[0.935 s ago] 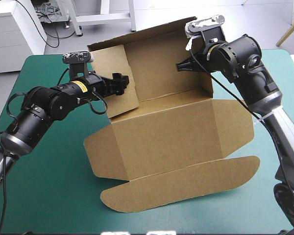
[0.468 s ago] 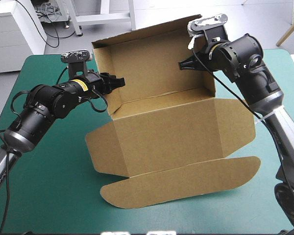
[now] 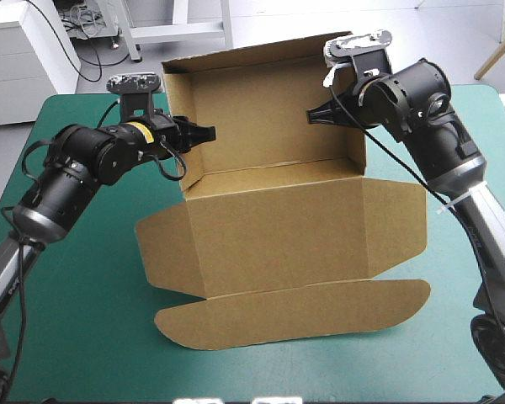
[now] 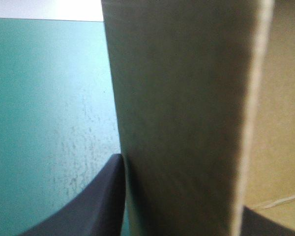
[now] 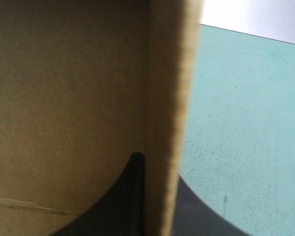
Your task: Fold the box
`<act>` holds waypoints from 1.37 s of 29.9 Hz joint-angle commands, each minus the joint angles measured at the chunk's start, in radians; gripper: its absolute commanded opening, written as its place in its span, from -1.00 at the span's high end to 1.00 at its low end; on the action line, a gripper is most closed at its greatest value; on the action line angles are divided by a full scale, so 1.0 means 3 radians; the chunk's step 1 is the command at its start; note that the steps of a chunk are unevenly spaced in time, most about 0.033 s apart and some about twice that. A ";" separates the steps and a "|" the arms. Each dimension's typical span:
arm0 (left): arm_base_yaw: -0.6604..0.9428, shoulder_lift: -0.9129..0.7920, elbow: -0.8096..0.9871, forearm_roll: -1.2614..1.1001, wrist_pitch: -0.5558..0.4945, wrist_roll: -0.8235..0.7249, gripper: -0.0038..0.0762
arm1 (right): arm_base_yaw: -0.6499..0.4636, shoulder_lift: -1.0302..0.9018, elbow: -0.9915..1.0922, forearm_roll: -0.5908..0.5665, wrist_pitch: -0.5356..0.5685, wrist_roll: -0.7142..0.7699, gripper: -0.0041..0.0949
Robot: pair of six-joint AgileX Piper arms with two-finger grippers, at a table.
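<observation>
Left gripper (image 3: 202, 133): its two broad black fingers (image 4: 101, 201) are clamped on the left side wall (image 4: 182, 123) of the brown board box (image 3: 278, 210). The sheet stands upright between them, one finger on its outer face and the other inside. My reading is that the pinch holds this wall square to the back wall (image 3: 265, 109) so it cannot drop outward.

Ahead of both grippers, and between them, the back wall stands raised. The rest of the box hangs down above the teal-green cover (image 3: 76, 295), on the near side of both pairs of fingers.

Right gripper (image 3: 313, 114): likewise clenched on board. The right side wall (image 5: 164, 118) runs edge-on between its fingers, one inside the box and one outside. I judge the purpose is the same: both end walls are held up at once, so the next tuck has something to lock against.

Count:
- one box
- two grippers, both gripping
- three walls up (back, left, right)
- one flat main panel (image 3: 261, 252)
- two flat side flaps, left (image 3: 162, 248) and right (image 3: 400, 227)
- one long round-ended flap (image 3: 295, 313) toward the table's near edge
</observation>
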 commanded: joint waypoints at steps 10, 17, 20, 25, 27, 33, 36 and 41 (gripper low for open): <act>-0.0014 0.1181 -0.1713 0.0216 0.1436 0.0249 0.93 | -0.0291 -0.0042 0.0139 0.0825 0.0041 0.0029 0.95; -0.0014 0.1526 -0.1980 0.0013 0.1714 0.0278 0.93 | -0.0359 -0.0042 0.0869 0.0755 0.0029 -0.0003 0.95; -0.0014 0.1631 -0.1985 0.0005 0.1762 0.0277 0.93 | -0.0359 -0.0042 0.1121 0.0755 -0.0056 -0.0003 0.95; -0.0014 0.1666 -0.1985 -0.0019 0.1762 0.0277 0.93 | -0.0359 -0.0042 0.1231 0.0740 -0.0101 -0.0010 0.96; -0.0014 0.1666 -0.1985 -0.0019 0.1762 0.0277 0.93 | -0.0359 -0.0042 0.1231 0.0740 -0.0116 -0.0010 0.96; -0.0014 0.1666 -0.1985 -0.0185 0.1762 0.0277 0.93 | -0.0359 -0.0037 0.1231 0.0720 -0.0142 -0.0010 0.96; -0.0014 0.1666 -0.1985 -0.0185 0.1762 0.0277 0.93 | -0.0359 -0.0037 0.1231 0.0668 -0.0173 -0.0010 0.96; -0.0014 0.1668 -0.1985 -0.0229 0.1762 0.0277 0.93 | -0.0399 0.0027 0.1231 0.0690 -0.0168 -0.0010 0.96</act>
